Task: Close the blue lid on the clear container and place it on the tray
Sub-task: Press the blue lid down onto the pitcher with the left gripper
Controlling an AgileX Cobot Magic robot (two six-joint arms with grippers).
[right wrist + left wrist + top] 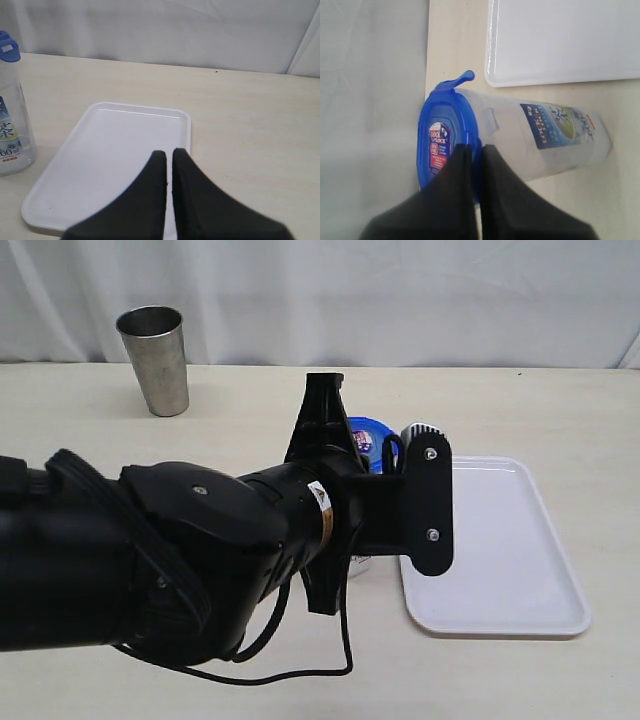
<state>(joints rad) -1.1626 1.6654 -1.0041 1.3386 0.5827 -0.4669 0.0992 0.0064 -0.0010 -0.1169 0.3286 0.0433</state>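
Lid (436, 145), glossy blue, caps clear labelled container (540, 145); left gripper (476, 150) presses lid's rim; smooth white tray (565, 40) right.

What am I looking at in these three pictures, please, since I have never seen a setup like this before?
This is a robot with two arms, each ending in a two-fingered gripper. One picture comes from a camera off the arms; the big black shape filling it is the left arm. The other two come from cameras on the wrists, looking along each gripper.

On the pale table stand a steel cup, a flat white tray with nothing on it, and, beside the tray, a clear container with its blue lid on top. One lid flap sticks out, unlatched.

The left gripper is shut, its tips against the lid's edge. The right gripper is shut and holds nothing, off the near side of the tray.
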